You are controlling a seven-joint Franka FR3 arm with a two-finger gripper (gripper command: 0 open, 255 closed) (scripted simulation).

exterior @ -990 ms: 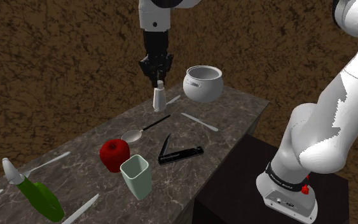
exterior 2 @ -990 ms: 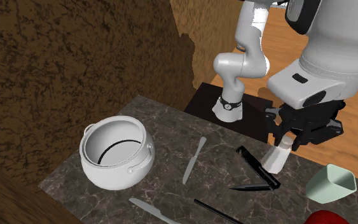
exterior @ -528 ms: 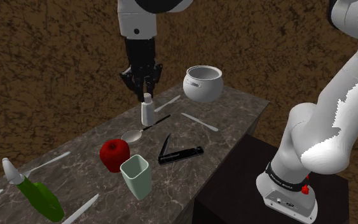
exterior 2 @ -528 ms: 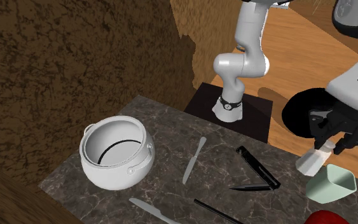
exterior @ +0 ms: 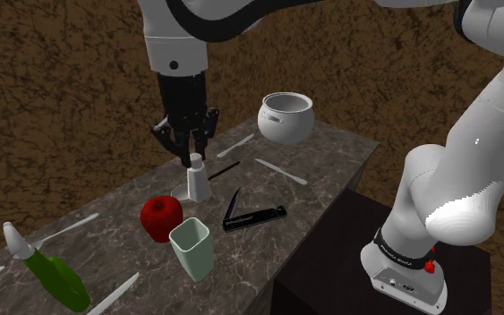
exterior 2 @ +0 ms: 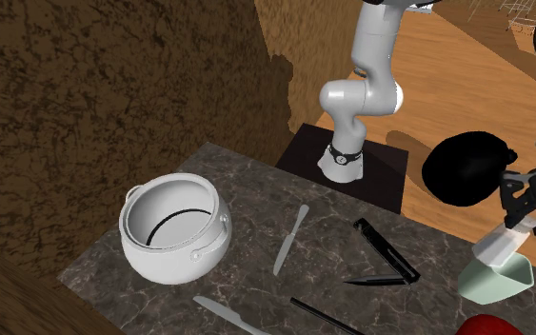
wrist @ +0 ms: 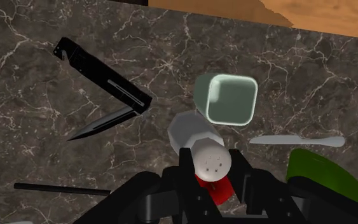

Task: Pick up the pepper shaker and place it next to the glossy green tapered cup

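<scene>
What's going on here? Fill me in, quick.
The white arm's black gripper is shut on the top end of a white pepper shaker and holds it above the dark marbled counter. The shaker hangs near a red apple, a short way from the pale green tapered cup that it is meant to stand next to. It is not yet set down.

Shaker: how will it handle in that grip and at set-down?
The shaker looks rigid, probably no flex. The gripper clasps only its narrow cap; the smooth taper might slip or swing. Base is wider than top, so it should stand steadily by the cup.
</scene>
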